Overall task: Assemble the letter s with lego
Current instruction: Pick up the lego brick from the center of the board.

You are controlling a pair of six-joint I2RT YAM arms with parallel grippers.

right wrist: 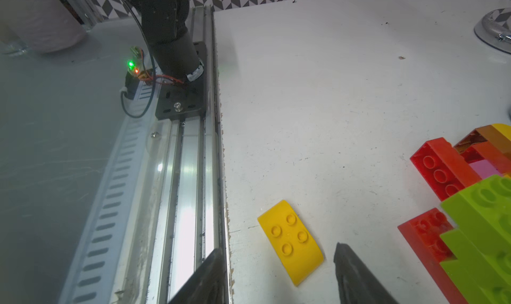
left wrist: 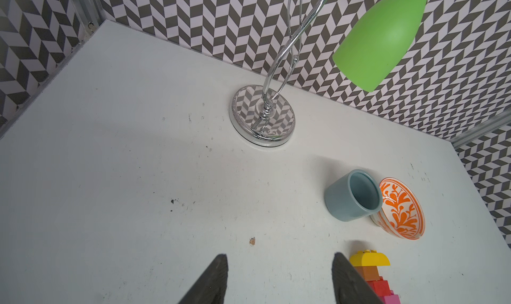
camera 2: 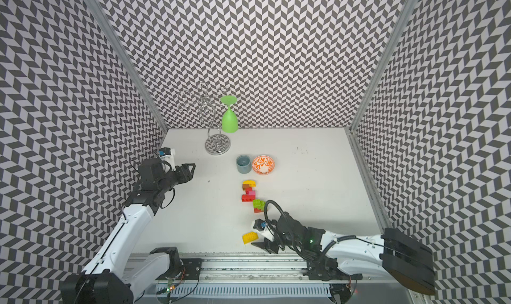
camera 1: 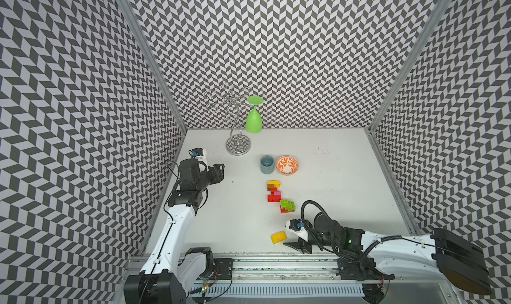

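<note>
At the left side of the white table [camera 1: 345,192], the left gripper [camera 1: 219,171] hangs above bare surface. Its wrist view shows both fingers [left wrist: 213,280] spread apart with nothing between them, which the top views are too small to settle.

Toward the back stands a chrome wire rack [camera 1: 237,146] with a green wine glass [camera 1: 253,120] hanging from it upside down. In front of them a blue-grey cup [camera 1: 267,164] sits just beside an orange-patterned bowl [camera 1: 287,165].

Nearer the middle, both top views show the whole lego chain [camera 1: 274,198] lying on the table. It runs from a yellow arched piece at the far end through brown, red and pink bricks to lime green on red at the near end. The left wrist view catches only its far end [left wrist: 369,258], partly hidden behind a finger.

A loose yellow brick [camera 1: 279,237] lies apart from the chain near the front edge. The right wrist view alone shows its four studs [right wrist: 290,241].

The right gripper [camera 1: 297,246] is low beside it. Its fingers [right wrist: 356,277] are spread to either side of the brick's near end, and neither is seen touching it.
</note>
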